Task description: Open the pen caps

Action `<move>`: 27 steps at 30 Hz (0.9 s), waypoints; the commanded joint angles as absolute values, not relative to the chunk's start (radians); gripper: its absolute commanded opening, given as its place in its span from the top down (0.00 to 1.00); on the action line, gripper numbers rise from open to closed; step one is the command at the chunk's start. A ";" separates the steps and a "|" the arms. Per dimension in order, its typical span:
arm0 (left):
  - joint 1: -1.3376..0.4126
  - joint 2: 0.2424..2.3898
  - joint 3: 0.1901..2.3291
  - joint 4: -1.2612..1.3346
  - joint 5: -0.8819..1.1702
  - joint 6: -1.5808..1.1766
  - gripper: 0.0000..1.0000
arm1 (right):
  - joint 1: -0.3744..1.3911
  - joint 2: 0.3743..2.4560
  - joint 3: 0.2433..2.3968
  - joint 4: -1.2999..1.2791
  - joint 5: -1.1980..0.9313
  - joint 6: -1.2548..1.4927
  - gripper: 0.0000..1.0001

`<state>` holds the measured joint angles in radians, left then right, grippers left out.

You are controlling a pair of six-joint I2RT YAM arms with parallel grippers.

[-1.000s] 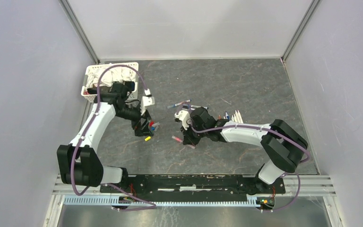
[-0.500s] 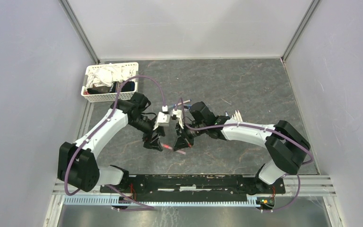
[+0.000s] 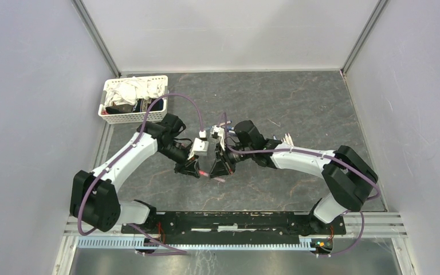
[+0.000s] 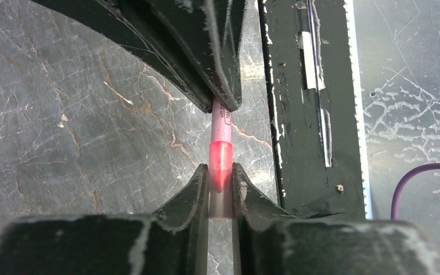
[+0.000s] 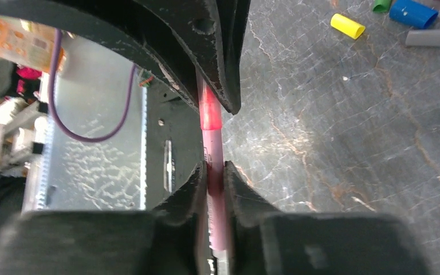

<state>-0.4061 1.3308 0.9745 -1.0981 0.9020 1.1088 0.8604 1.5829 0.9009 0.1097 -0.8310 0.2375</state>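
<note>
Fingers (image 4: pixel 197 192) of the left gripper (image 4: pixel 220 172) are clenched on the red cap (image 4: pixel 220 163) of one pen, pinching it from both sides with its lower end sunk between the pads. Facing them, the right gripper (image 5: pixel 215 172) is clamped on the pale barrel of the same pen (image 5: pixel 213 150). The pen bridges the short gap between the two grippers, held over the dark table (image 3: pixel 309 103) just beyond the arm bases, near the middle.

The split grip makes sense. One side anchors the barrel and the other takes the cap. Both are lined up along the pen's length, so a straight pull apart should free the cap without bending anything. The cap looks seated on the barrel, though the seam is hard to read in the glare, so I judge the pull not yet made.

Farther out, the right wrist view shows loose caps (image 5: pixel 346 26) lying close together on the table, well apart from the held pen: yellow, blue, green and a grey one. They suggest the job is partly done. Other pens (image 3: pixel 286 139) lie to the right beside the right forearm, within easy reach. A white basket (image 3: pixel 132 118) of cloths sits at the far left, out of the way.
</note>
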 commanded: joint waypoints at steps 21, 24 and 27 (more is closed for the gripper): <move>-0.411 1.365 1.122 -1.124 0.959 1.111 0.98 | 0.866 1.588 0.851 0.302 -0.953 0.361 0.81; -0.410 1.381 1.142 -1.147 0.930 1.127 0.98 | 0.860 1.551 0.836 0.285 -0.917 0.348 1.00; -0.403 1.391 1.169 -1.164 0.849 1.139 0.98 | 0.840 1.496 0.799 0.236 -0.876 0.313 1.00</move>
